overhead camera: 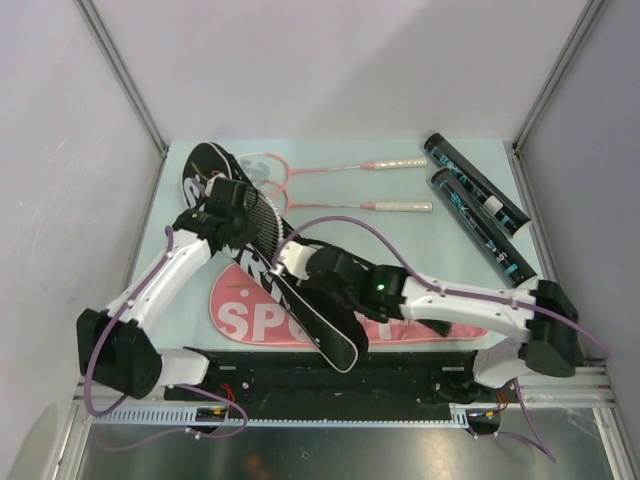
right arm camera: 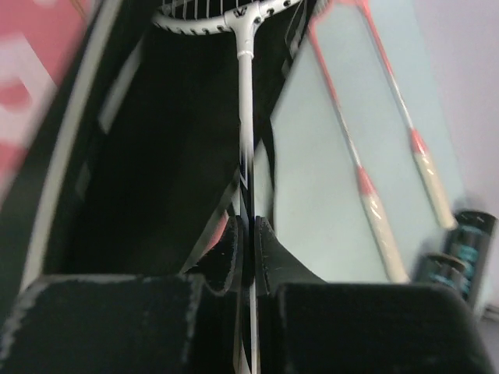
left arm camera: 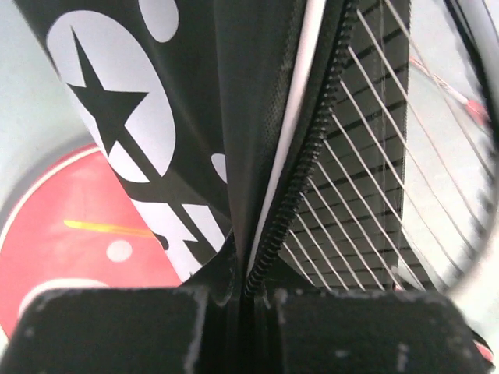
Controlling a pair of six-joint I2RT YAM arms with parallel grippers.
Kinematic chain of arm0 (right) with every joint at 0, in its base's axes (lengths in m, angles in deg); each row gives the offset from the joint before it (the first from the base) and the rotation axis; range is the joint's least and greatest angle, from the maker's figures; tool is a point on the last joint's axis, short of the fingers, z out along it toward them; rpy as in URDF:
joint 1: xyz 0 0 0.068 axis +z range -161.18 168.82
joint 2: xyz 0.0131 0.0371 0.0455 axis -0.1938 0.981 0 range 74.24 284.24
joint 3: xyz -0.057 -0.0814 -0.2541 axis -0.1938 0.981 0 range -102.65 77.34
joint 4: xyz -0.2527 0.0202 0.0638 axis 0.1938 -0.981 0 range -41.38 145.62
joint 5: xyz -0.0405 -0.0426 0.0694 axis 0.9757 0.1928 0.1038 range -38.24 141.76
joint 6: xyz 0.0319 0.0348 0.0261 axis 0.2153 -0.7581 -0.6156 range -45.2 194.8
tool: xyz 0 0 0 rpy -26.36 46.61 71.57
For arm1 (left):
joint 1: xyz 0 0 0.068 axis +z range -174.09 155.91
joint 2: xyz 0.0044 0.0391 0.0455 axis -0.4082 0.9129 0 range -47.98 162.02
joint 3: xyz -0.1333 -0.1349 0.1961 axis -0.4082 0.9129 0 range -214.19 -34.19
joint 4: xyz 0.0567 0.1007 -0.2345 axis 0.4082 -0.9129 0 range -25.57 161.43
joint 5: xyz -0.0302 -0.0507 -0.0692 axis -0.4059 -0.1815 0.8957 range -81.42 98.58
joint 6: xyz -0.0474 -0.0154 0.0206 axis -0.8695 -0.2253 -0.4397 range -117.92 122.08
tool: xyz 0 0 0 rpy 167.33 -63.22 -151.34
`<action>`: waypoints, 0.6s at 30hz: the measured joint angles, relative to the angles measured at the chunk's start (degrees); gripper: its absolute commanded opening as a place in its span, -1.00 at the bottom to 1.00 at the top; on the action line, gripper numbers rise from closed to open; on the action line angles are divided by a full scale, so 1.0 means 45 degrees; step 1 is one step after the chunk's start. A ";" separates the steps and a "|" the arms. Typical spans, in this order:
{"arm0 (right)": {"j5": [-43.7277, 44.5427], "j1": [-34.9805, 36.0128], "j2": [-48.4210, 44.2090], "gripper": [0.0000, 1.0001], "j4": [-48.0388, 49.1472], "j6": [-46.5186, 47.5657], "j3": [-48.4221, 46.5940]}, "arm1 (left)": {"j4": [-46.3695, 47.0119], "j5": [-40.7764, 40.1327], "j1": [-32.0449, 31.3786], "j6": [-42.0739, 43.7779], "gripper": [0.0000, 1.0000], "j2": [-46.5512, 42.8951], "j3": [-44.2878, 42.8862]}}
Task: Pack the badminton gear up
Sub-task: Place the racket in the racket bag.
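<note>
Pale green worktop (overhead camera: 450,255) with badminton gear. A black racket cover (overhead camera: 325,325) lies diagonally from far left to near centre, overlapping a pink racket cover (overhead camera: 250,315) at the near edge. The left end effector (overhead camera: 222,210) (left arm camera: 242,292) is pinched narrow on the black cover's zipper edge. The right end effector (overhead camera: 298,262) (right arm camera: 251,249) is clamped on the shaft of a white racket (right arm camera: 245,101) inside that cover. Two pink rackets (overhead camera: 340,167) (overhead camera: 400,207) lie side by side at far centre, pale handles to the right. Two dark tubes (overhead camera: 478,186) (overhead camera: 483,228) lie at far right.
</note>
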 measured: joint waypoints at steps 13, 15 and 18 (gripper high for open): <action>-0.0131 -0.0559 0.4886 -1.00 0.5105 -0.3861 -0.1982 | 0.3371 0.2594 -0.0355 -0.0282 -0.99 -0.2744 0.3784; 0.0165 -0.0559 0.5037 -1.00 0.5314 -0.4580 -0.1982 | 0.3891 0.2579 -0.0287 -0.0287 -0.99 -0.3089 0.4206; 0.0957 -0.0427 0.5129 -1.00 0.5202 -0.5877 -0.2079 | 0.4605 0.2637 -0.0282 -0.0374 -0.99 -0.3609 0.4692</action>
